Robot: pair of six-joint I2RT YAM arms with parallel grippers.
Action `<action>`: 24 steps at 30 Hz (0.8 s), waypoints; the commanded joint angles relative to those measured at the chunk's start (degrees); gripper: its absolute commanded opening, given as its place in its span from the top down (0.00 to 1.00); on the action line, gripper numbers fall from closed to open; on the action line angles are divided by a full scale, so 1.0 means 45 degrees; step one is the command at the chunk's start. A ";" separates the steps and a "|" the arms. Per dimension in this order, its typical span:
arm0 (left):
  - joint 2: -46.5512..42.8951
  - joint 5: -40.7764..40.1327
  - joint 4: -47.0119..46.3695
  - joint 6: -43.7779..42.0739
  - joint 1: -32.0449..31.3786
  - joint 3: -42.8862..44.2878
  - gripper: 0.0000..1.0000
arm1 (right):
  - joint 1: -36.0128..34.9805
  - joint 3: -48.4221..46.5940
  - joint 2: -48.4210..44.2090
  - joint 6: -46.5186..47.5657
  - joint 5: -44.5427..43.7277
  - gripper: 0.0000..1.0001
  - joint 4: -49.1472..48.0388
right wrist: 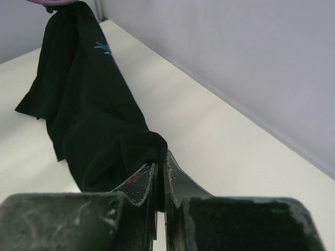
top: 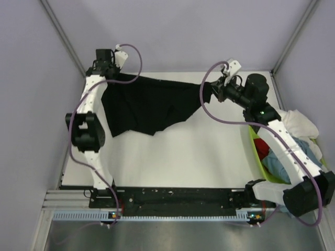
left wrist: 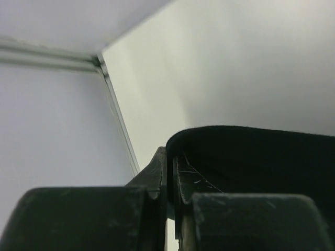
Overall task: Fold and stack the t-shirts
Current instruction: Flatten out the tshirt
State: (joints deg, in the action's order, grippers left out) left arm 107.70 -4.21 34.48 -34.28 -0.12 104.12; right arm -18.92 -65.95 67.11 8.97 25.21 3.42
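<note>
The black t-shirt (top: 149, 107) hangs stretched between both grippers at the back of the table, its lower part draping onto the white surface. My left gripper (top: 112, 76) is shut on its left end; the cloth (left wrist: 251, 162) curls over the fingers in the left wrist view. My right gripper (top: 209, 90) is shut on its right end; the shirt (right wrist: 89, 115) trails away from the jaws in the right wrist view. White (top: 301, 123), red (top: 261, 149) and teal-blue (top: 277, 164) t-shirts lie in the basket at the right.
The lime-green basket (top: 257, 151) stands at the table's right edge beside the right arm. Grey walls close in the back and sides. A black rail (top: 178, 197) runs along the near edge between the arm bases.
</note>
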 commanded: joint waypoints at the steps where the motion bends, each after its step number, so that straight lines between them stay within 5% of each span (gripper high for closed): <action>1: 0.3225 -0.2793 -0.2038 0.0353 -0.0282 0.5367 1.00 | 0.0102 -0.1239 0.1448 -0.0489 -0.3135 1.00 -0.0527; 2: 0.3834 -0.3027 -0.2134 0.0159 -0.0421 0.6017 1.00 | 0.0122 -0.1435 0.1898 -0.0529 -0.3335 1.00 -0.0352; 3: 0.4304 -0.3127 -0.2386 -0.0152 -0.0616 0.6275 0.90 | 0.0122 -0.1689 0.2405 -0.0587 -0.3453 1.00 -0.0195; 5: 0.4698 -0.3554 -0.3010 -0.1011 -0.1239 0.5812 0.39 | 0.0122 -0.2119 0.3265 -0.0899 -0.3610 1.00 0.0137; 7: 0.4661 -0.3966 -0.3287 -0.1404 -0.1805 0.4934 0.20 | 0.0122 -0.2413 0.3951 -0.1250 -0.3902 1.00 0.0411; 12: 0.2108 -0.1105 -0.2117 0.0076 -0.3018 0.1230 0.18 | 0.0122 -0.2979 0.5183 -0.1583 -0.4743 1.00 0.1074; 19: -0.0613 0.4270 -0.0047 -0.0875 -0.4367 -0.3913 0.31 | 0.0122 -0.2629 0.5360 -0.1603 -0.4645 1.00 0.1291; 24: 0.0303 0.3186 -0.0083 -0.0585 -0.4914 -0.4816 0.32 | 0.0122 -0.2492 0.5301 -0.1662 -0.4626 1.00 0.1310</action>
State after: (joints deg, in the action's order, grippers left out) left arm 106.89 9.54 33.45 -36.77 -21.67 85.01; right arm -18.57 -75.85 92.31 2.31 4.95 10.44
